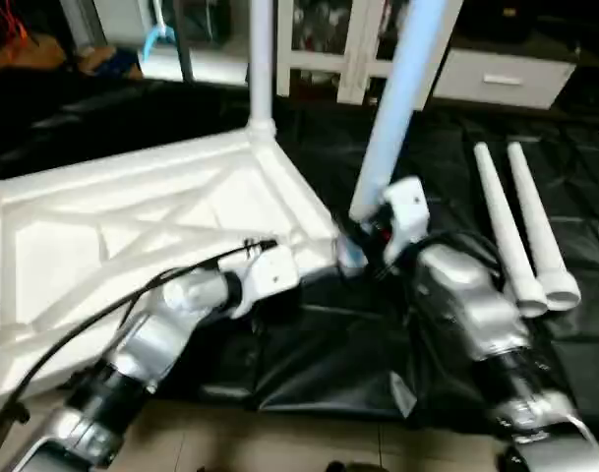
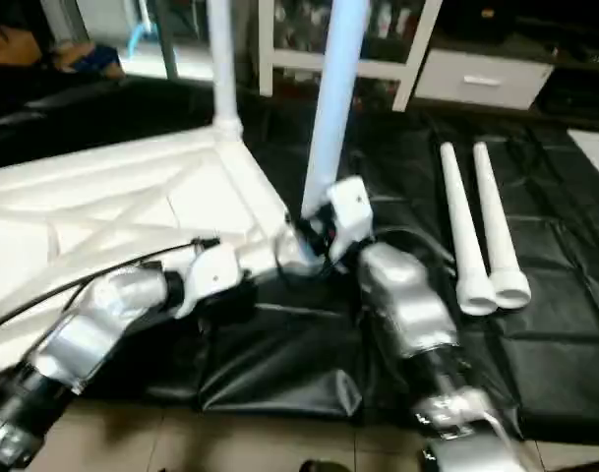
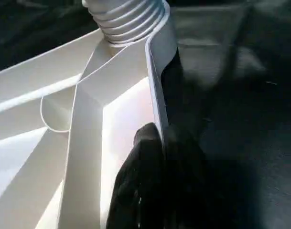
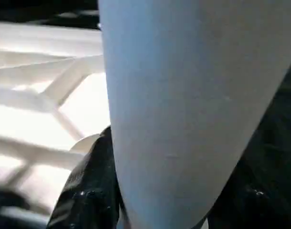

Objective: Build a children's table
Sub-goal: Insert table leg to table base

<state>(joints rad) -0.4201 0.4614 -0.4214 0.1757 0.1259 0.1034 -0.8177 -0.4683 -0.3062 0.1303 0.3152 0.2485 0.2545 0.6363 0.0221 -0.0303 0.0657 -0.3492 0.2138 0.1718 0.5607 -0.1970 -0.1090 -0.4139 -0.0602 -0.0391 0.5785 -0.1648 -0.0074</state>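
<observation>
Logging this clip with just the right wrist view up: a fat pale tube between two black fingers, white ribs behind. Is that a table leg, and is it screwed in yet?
Observer: It is a leg, held upright near its lower end by the right claw, at the near corner of the upturned tabletop.
Operator: Any legs already fitted?
Observer: One leg stands in the far corner socket.
Operator: Where are the others?
Observer: Two spare legs lie side by side on the black mat, to the robot's right.
Operator: And the left arm?
Observer: The left claw is shut on the tabletop's edge wall.
</observation>
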